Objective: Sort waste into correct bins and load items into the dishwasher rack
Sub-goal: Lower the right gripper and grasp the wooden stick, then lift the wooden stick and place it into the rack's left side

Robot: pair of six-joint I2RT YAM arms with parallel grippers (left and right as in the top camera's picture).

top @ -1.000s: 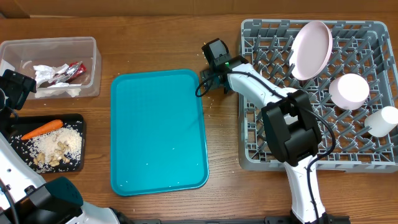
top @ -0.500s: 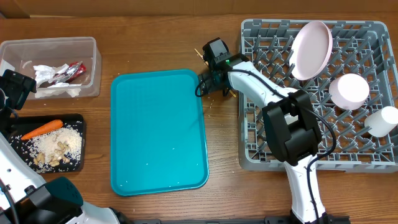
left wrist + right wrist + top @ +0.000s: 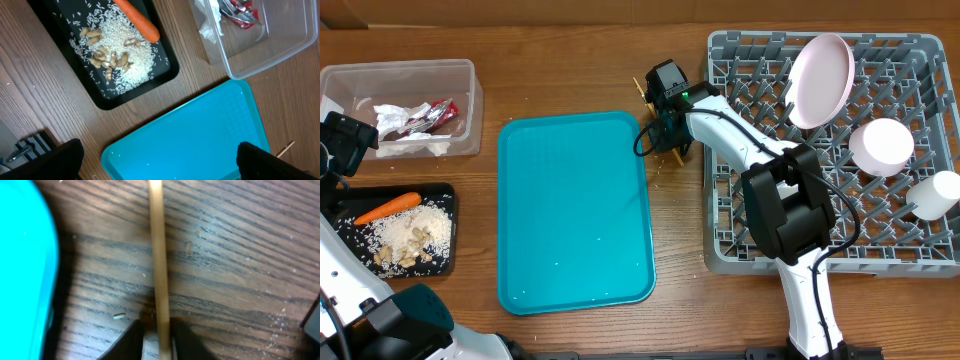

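Since 1 second ago the right tool (image 3: 156, 332) has narrowed from wide apart to a small gap. Its 2 fingers (image 3: 131, 341) are now closing on either side of the wooden stick (image 3: 157, 255), which runs across the counter (image 3: 240, 280) just beside the teal tray (image 3: 22, 270). Overhead, the stick pokes out past both sides of the tool, between the tray and the grey rack (image 3: 920, 255). A pink plate (image 3: 820, 80), a bowl (image 3: 880, 146) and a cup (image 3: 932, 194) sit in the rack. The left tool (image 3: 160, 165) hangs wide open and empty near the black tray (image 3: 165, 75) holding a carrot (image 3: 137, 22) and the clear tub (image 3: 280, 55).
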